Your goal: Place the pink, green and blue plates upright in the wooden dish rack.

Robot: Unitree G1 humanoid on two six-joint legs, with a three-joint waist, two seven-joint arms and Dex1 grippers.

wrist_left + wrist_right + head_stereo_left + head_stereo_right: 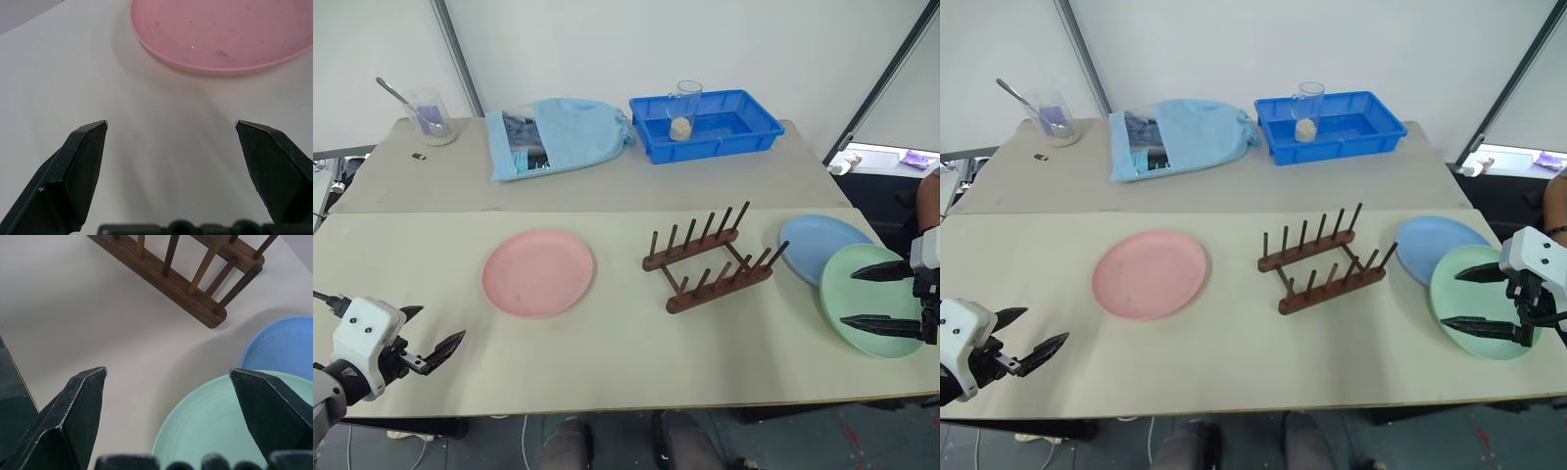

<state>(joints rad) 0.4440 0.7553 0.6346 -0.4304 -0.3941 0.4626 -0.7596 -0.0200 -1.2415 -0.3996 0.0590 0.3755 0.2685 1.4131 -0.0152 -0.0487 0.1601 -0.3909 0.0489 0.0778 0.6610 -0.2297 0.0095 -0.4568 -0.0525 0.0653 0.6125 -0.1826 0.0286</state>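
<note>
Three plates lie flat for you: the pink plate (537, 272) just ahead of your left gripper (433, 338), fingers spread and empty; the green plate (867, 299) under your right gripper (868, 296), fingers wide apart, overlapping the blue plate (820, 246). Beyond those fingers stands the dish rack (709, 258).

Salmon pink plate (538, 272) ahead of the left pincer (431, 338); mint green plate (862, 294) (overlapping a light blue plate (818, 243)) under the black-fingered right pincer (867, 296); dark brown rack (708, 259).
</note>
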